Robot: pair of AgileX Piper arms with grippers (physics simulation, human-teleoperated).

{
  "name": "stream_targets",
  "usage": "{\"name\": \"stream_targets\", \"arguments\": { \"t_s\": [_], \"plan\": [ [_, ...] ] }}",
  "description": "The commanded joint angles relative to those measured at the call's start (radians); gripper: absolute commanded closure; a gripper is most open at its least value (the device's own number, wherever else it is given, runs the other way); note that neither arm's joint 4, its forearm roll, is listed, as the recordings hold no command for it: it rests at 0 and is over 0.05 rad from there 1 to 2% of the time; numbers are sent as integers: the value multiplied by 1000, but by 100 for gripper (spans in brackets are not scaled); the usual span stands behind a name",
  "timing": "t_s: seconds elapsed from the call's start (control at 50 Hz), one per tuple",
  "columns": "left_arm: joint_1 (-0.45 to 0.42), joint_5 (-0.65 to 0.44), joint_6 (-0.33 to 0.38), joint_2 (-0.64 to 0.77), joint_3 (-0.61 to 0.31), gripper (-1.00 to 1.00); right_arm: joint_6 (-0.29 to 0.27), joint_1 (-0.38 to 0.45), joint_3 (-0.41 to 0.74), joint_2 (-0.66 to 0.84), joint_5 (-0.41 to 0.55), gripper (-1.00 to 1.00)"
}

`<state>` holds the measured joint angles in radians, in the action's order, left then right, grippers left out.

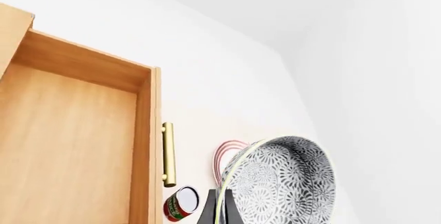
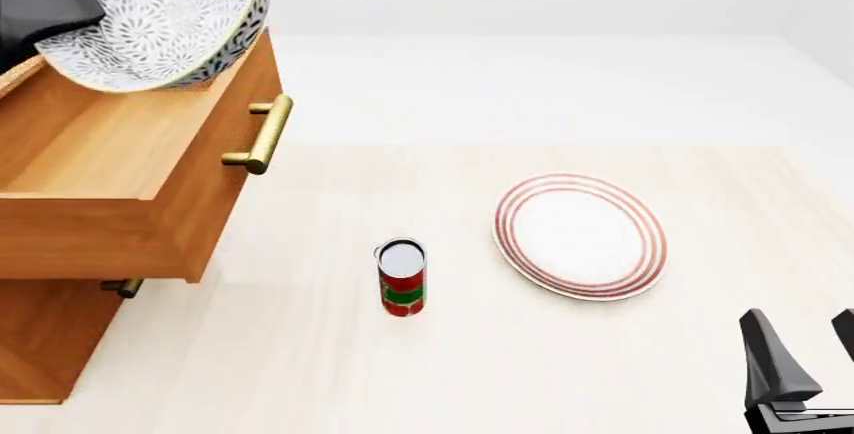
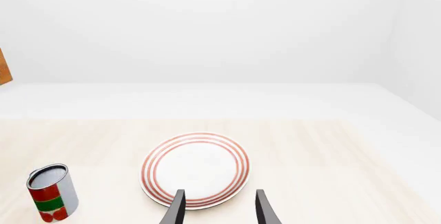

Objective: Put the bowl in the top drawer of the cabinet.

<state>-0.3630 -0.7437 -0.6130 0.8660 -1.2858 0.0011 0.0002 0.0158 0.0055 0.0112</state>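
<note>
Above the open top drawer [image 2: 120,169], at upper left of the front view, the bowl [image 2: 160,14] hangs tilted, its speckled inside turned toward the camera and its upper rim cut off by the frame edge. Left gripper [image 1: 219,208]: dark fingers pinch the bowl's rim, seen edge-on in the left wrist view; only the finger tips show there, and in the front view only a dark patch of the arm appears beside the bowl, w/ the rest out of frame. Bowl is not resting on the drawer floor as far as the front view shows; whether its lower edge touches the drawer's back wall cannot be told.

Drawer is pulled out from the cabinet [image 2: 40,339], brass bar handle [image 2: 264,134] on its front; cabinet body is mostly cropped at the left. Below it a small brass handle [image 2: 123,287] of the lower drawer peeks out, partly hidden under the upper box.

On the surface [image 2: 441,364]: a red-green can [image 2: 400,276] stands upright, well apart from the cabinet; the plate [image 2: 581,236] w/ red rings lies flat to its right.

Right gripper [image 3: 219,208]: fingers parted, holding nothing, hovering near the plate's near edge; in the front view it is cropped at the lower right corner.
</note>
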Motion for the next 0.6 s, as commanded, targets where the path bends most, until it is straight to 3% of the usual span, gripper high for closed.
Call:
{"name": "stream_targets", "arguments": {
  "t_s": [0.02,0.6],
  "plan": [
    [59,-12,4,-13,-12,100,0,0,0,0,0,-100],
    [201,45,-8,47,16,100,0,0,0,0,0,-100]
  ]
}}
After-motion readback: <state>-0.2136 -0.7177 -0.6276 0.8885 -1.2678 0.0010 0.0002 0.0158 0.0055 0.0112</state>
